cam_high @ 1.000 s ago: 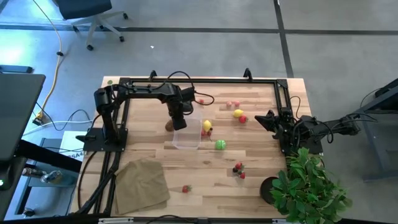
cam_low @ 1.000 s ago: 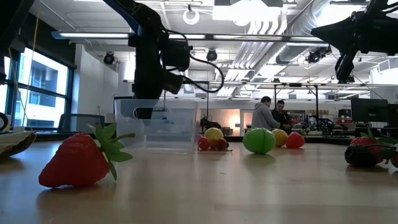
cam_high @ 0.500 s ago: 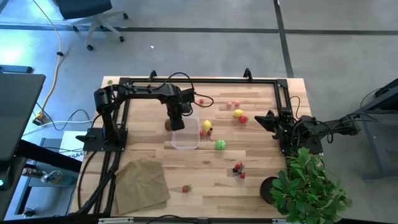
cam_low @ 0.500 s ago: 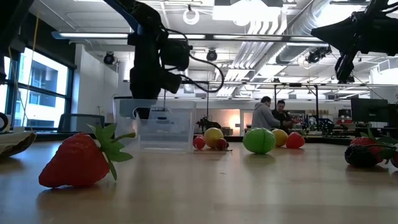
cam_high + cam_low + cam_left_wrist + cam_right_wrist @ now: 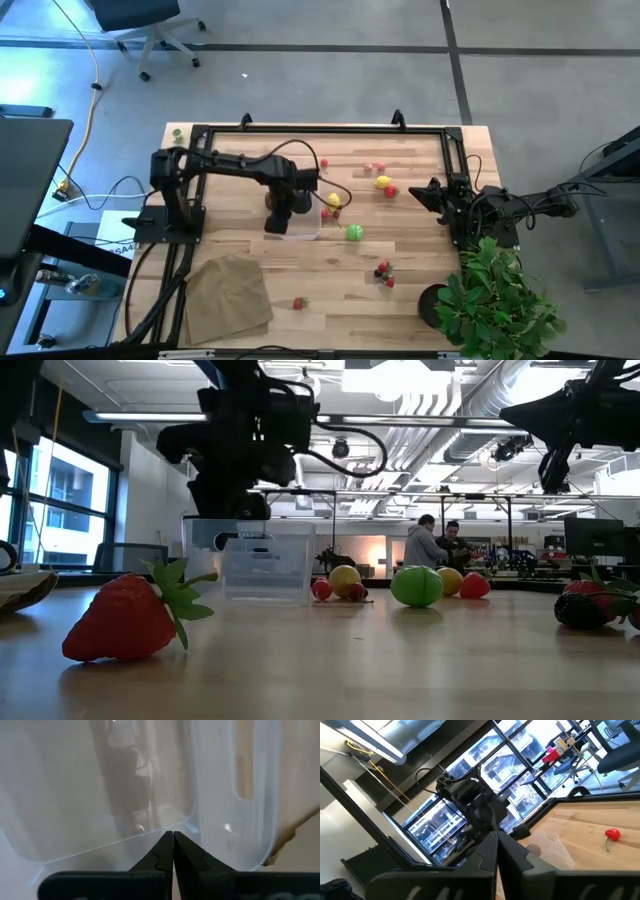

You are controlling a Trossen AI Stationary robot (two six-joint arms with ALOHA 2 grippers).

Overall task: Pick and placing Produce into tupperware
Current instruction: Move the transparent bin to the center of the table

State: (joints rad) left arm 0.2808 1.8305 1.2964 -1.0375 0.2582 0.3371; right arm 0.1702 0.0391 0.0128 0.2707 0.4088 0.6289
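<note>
A: One tupperware (image 5: pixel 298 222), clear and apparently empty, sits mid-table. Nothing of the produce is inside it that I can make out.

B: And the left gripper (image 5: pixel 173 851)?

A: Right over the tub, at its front-left part in the high view. Its fingers are pressed together with nothing between them; its wrist view looks down through the clear plastic from just above. It may be touching the rim, but I cannot tell.

B: So which step is this?

A: I'd judge it an early one: the tub is being dealt with, or the arm is passing over it, and no fruit has been picked.

B: What's closest to hand?

A: A yellow lemon (image 5: pixel 332 201) with small red berries (image 5: pixel 336 212) just beside the tub's right side, a green ball (image 5: pixel 354 233) a little further right, a brown kiwi (image 5: pixel 271 201) peeping out by the arm.

B: Next move?

A: Probably lift clear, spread the fingers, and come down on the lemon.

B: The right gripper (image 5: pixel 496 851)?

A: Closed, parked at the table's right edge.
</note>
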